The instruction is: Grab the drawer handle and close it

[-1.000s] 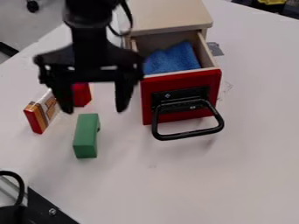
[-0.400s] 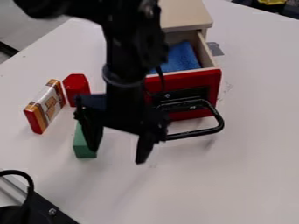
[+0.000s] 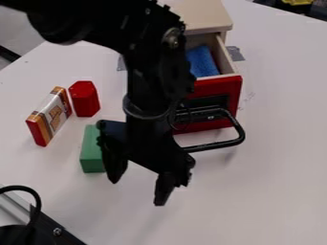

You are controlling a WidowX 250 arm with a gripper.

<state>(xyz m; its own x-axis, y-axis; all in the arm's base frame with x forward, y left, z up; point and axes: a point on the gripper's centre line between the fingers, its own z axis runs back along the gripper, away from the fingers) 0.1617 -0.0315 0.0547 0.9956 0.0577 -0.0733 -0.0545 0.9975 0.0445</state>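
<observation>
Drawer (image 3: 220,95): out of its cabinet (image 3: 203,15) — blue cloth (image 3: 202,62) inside
Handle (image 3: 237,132): on the drawer's red front, ungrasped
Hand (image 3: 139,193): fingers spread, nothing between them, in front of the drawer, left of the handle in view
Done: by my reading, only an approach
Left: grip handle, push drawer shut

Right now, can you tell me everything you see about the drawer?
The drawer is pulled open. Its front is red, with a black loop handle on a dark plate, sticking out toward us. Its sides look like pale wood. A blue cloth lies inside. The arm hides its left part from view.
</observation>
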